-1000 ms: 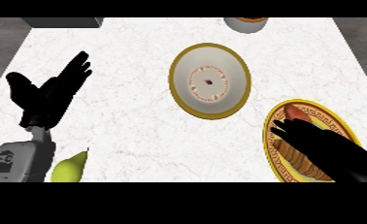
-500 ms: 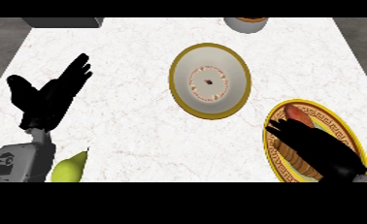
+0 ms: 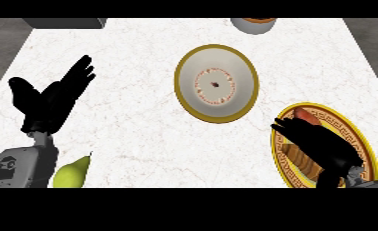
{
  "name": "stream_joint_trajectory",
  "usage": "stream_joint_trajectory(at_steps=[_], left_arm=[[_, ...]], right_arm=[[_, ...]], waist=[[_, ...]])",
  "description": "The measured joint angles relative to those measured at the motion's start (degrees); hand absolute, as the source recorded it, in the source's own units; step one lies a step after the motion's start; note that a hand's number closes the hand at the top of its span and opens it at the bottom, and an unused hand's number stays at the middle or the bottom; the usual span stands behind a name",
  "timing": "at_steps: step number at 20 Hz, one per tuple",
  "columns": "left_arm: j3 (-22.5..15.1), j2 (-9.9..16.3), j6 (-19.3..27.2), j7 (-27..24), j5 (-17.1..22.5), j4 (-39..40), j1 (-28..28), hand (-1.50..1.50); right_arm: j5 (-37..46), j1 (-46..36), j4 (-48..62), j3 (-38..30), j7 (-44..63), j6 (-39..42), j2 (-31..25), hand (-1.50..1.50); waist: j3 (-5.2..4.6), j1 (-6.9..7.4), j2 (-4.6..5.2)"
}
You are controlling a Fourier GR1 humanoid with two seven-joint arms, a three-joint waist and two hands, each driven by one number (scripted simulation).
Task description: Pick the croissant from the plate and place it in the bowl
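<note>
Currently we are working grasp step: right black hand (image 3: 319,144) curling over brown croissant (image 3: 301,158) on gold-rimmed patterned plate (image 3: 347,131). Left black hand (image 3: 50,99) resting relaxed at left. Next, we judge: lifting croissant toward white gold-rimmed bowl (image 3: 217,82).

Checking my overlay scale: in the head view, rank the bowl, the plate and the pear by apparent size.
1. Bowl and plate: alike; the plate is partly hidden by the right robot hand and cut off.
2. Pear: clearly smallest.
</note>
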Motion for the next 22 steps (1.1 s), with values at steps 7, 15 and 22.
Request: stream_joint_trajectory(at_steps=[7, 15, 22], left_arm=[[0.2, -0.5, -0.1, 1.0, -0.4, -1.0, -0.1, 0.0], [1.1, -0.2, -0.8, 2.2, -0.2, -1.5, -0.8, 0.0], [1.3, -0.7, -1.0, 2.0, -0.7, -2.4, 0.0, 0.0]], right_arm=[[2.5, -2.9, 5.4, -0.7, -4.5, -3.5, 1.8, 1.5], [4.0, -3.0, 6.5, -2.1, -8.8, -7.2, 3.0, 1.5], [4.9, -2.3, 5.5, -3.3, -11.9, -8.5, 3.7, 1.5]], waist=[[-0.3, 0.06, -0.25], [-0.45, -0.06, -0.34], [-0.38, -0.09, -0.3]])
